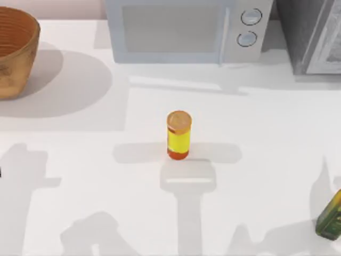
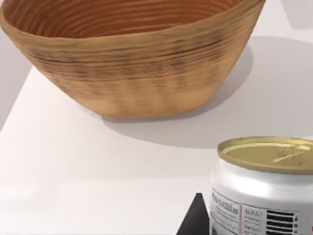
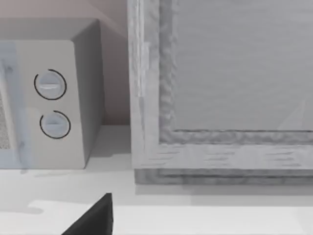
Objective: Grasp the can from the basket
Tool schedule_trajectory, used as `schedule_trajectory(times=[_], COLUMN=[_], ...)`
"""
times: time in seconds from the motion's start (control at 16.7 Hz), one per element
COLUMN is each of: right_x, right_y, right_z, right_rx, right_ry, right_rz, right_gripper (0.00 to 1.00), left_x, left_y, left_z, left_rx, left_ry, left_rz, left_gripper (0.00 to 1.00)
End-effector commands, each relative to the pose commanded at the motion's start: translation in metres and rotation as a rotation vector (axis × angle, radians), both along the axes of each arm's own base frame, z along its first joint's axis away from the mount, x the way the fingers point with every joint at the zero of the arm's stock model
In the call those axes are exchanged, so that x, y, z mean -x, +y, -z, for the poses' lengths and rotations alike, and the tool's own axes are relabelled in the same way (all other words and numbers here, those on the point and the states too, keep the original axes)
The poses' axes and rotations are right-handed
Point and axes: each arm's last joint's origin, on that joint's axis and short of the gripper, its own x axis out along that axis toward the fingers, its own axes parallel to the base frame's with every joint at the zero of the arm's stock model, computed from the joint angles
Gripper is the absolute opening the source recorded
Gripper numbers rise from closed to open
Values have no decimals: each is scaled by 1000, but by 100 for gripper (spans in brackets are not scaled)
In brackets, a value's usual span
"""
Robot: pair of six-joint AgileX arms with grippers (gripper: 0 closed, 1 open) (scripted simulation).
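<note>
From above, the basket [image 1: 16,53] is seen at the far left of the table [image 1: 80,160], a yellow bottle [image 1: 178,136] in the middle. In the left wrist view, the can [image 2: 264,188] is held close, outside the basket; finger state cannot be told. It should be carried level, clear of the rim. In the right wrist view, a microwave [image 3: 54,98] is seen.

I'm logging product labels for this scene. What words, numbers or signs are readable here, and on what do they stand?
No text reads clearly.
Can, held in the left gripper: white label with dark print and a barcode-like block, too small and blurred to read.
Green box, at the table's right edge: no legible marks.
Yellow bottle: no text visible.
Microwave: two round knobs, no legible numbers.
</note>
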Motion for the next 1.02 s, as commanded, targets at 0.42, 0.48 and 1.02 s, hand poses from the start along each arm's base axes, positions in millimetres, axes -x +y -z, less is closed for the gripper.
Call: schedule_trajectory(times=[0.42,0.48,1.02], right_x=[0,0,0], right_y=[0,0,0], right_z=[0,0,0], right_rx=[0,0,0], right_ry=[0,0,0], right_rz=[0,0,0], right_gripper=[100,100,100], left_x=[20,21,21], left_y=[-9,-10,-10], left_z=[58,59,54], left_rx=[120,131,139], left_ry=[-338,-368,-402], left_rz=[54,59,71], left_gripper=[0,0,0])
